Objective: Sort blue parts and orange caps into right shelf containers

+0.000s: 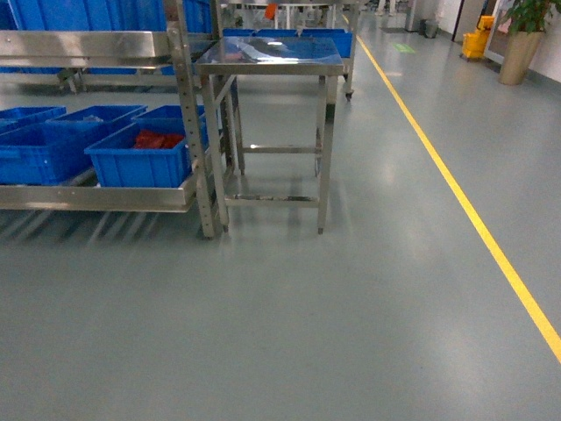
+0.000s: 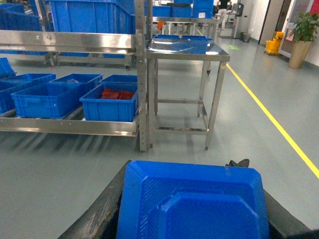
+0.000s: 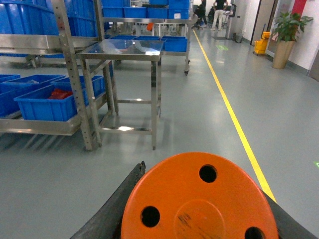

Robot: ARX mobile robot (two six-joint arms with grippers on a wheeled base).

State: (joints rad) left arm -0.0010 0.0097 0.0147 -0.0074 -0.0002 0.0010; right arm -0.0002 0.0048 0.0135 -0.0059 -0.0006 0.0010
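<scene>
Left pincer (image 2: 192, 219): closed on a blue part (image 2: 192, 201), as far as the left wrist view shows; dark fingers (image 2: 102, 211) flank it on both sides, fingertips hidden beneath.
Blue part: glossy bright-blue plastic, blocky with chamfered corners, a raised inner step and fine ribbing on the left slope; it fills the lower part of the left wrist view.
Right pincer (image 3: 199, 209): closed on an orange cap (image 3: 199, 199); a dark finger (image 3: 117, 206) shows at each edge of the disc.
Orange cap: round, smooth bright-orange plastic, a shallow central circle with a scuff, three dark round holes visible near the rim.
Shelf (image 1: 88, 197): shiny stainless steel, flat front rail, perforated upright post; it stands on the left of the head view, well apart from both held pieces.
Bins (image 1: 140, 162): bright-blue plastic, rectangular, open-top, rolled rims; several sit side by side on the lower shelf level, larger ones on the level above.
Rightmost lower bin: holds red items (image 1: 158, 139), kind unclear.
Other lower bins: contents cannot be told.
Worktop (image 1: 267, 54): steel, mirror-like top, thin legs with cross-rails, just beside the shelf post.
Floor (image 1: 289, 316): smooth grey, with a yellow line (image 1: 465, 206) running along the right.
</scene>
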